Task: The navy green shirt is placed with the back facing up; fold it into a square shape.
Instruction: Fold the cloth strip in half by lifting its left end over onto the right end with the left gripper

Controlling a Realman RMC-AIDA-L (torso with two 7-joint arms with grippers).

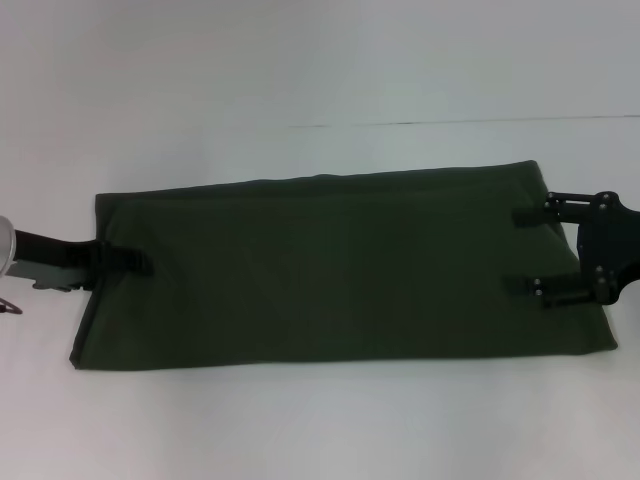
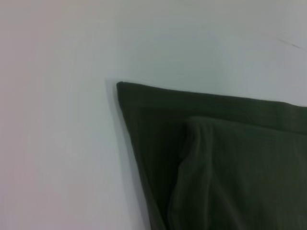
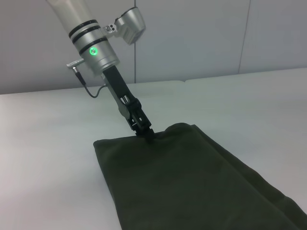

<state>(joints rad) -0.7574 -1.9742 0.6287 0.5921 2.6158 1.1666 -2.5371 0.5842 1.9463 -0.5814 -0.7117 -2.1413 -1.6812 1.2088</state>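
The shirt [image 1: 340, 265] lies flat on the white tabletop [image 1: 300, 80], already folded into a long dark green band that runs from one claw to the other, plain side up.

The left claw [image 1: 128, 260] sits at the shirt's left short edge, about midway along it. Its black fingers [image 1: 130, 262] lie on the cloth there, and the right wrist view shows the tip pressed into the hem, where the fabric bunches up a little around it. It is open at that edge of the shirt. Behind it, off the cloth, the silver wrist with a green light [image 3: 93, 51] slants up away from the tabletop.

The right claw [image 1: 527, 250] is at the opposite short edge. Its two fingers [image 1: 530, 214] are spread wide apart, one toward the far corner and one nearer the front, both hovering above the cloth and pointing inward toward the left claw. It is released, gripping nothing; the shirt simply passes under the fingers.

From the left wrist view, one corner of the shirt [image 2: 216, 158] shows a second layer folded over the first, its rounded edge set a little inside the outer edge.
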